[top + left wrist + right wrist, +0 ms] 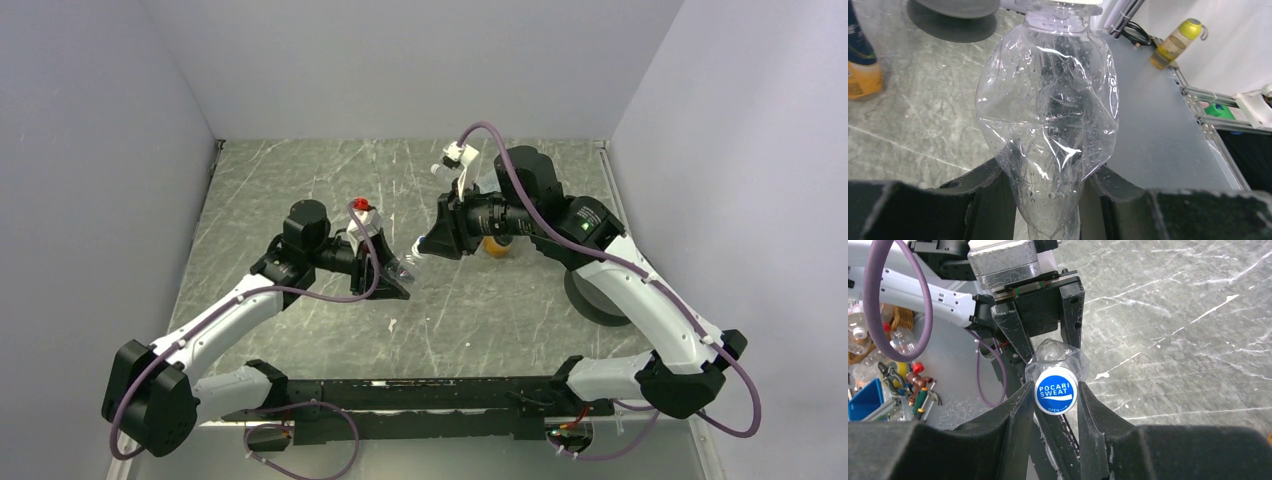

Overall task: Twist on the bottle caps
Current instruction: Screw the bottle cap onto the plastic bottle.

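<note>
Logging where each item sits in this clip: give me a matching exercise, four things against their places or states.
Things:
1 clear bottle
2 blue cap
3 orange bottle
4 black disc

States:
A flat on the table, right side
B clamped in the left gripper
C dark-labelled, held by nothing
D pinched by the right gripper

Pairs: 1-B; 2-D; 3-C; 4-A
</note>
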Robot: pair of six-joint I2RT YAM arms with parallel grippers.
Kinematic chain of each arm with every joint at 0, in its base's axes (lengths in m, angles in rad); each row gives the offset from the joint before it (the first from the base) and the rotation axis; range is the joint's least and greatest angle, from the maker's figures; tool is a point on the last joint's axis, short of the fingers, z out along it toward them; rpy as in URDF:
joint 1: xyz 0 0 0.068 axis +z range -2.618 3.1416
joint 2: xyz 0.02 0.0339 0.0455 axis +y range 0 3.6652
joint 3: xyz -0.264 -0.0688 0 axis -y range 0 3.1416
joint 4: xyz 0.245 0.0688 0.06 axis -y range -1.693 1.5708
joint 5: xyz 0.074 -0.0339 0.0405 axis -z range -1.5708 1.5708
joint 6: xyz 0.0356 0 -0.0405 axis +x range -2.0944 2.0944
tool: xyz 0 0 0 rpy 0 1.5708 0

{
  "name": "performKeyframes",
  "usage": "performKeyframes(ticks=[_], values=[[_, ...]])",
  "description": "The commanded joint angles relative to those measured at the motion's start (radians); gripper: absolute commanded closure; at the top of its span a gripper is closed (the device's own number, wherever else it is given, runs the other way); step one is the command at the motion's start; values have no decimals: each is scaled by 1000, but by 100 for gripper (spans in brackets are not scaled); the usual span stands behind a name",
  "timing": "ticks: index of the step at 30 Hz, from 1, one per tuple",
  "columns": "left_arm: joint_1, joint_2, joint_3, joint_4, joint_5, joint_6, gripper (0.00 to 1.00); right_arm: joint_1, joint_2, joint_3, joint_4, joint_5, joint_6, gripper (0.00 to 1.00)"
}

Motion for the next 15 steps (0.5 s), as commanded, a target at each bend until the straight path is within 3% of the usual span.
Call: performKeyframes(ticks=[1, 7, 15], values=[[-5, -57, 14, 216, -196, -8, 100, 24, 26, -60, 55, -63, 115, 91], [-5, -76, -2, 239, -377, 4, 100, 24, 26, -114, 138, -47, 184, 92], [-6, -83, 11, 189, -589, 25, 100, 25, 61, -114, 127, 75, 250, 94]])
